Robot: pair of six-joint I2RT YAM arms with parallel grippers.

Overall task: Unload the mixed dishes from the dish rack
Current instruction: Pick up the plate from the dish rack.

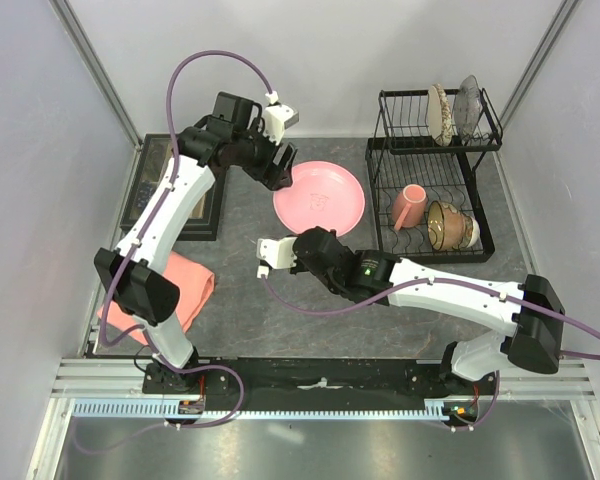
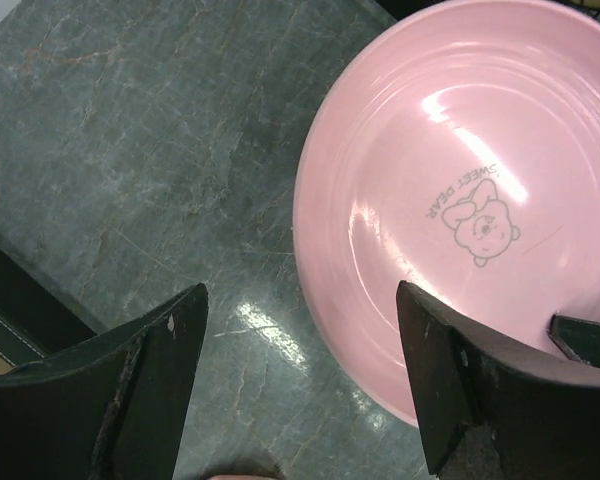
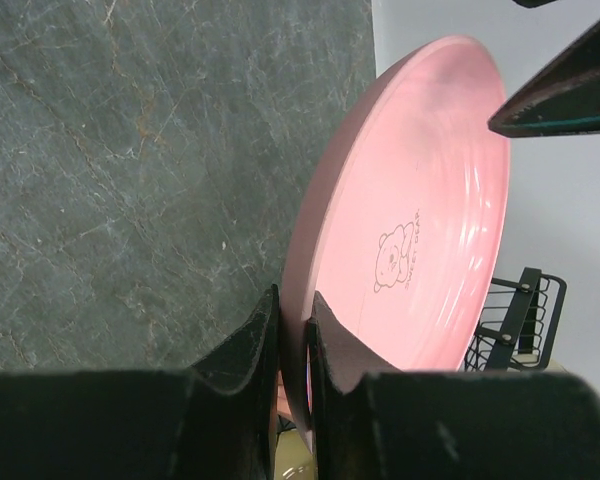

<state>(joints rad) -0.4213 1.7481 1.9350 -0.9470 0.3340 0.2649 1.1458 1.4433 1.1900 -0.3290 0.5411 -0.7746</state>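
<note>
The large pink plate (image 1: 320, 198) lies about level over the table, left of the black dish rack (image 1: 376, 185). My right gripper (image 1: 302, 243) is shut on the plate's near rim; in the right wrist view its fingers (image 3: 263, 330) pinch the rim of the plate (image 3: 420, 200). My left gripper (image 1: 280, 176) is open and empty above the plate's far-left edge; the left wrist view has the plate (image 2: 460, 190) under its right finger (image 2: 435, 350). The speckled plate (image 1: 440, 113) stands in the rack's upper tier. The salmon mug (image 1: 408, 206) and amber bowl (image 1: 448, 224) sit in the lower tier.
A folded salmon cloth (image 1: 185, 290) lies at the near left under my left arm. A dark tray (image 1: 145, 185) sits at the far left. A grey dish (image 1: 469, 105) stands beside the speckled plate. Grey walls close both sides.
</note>
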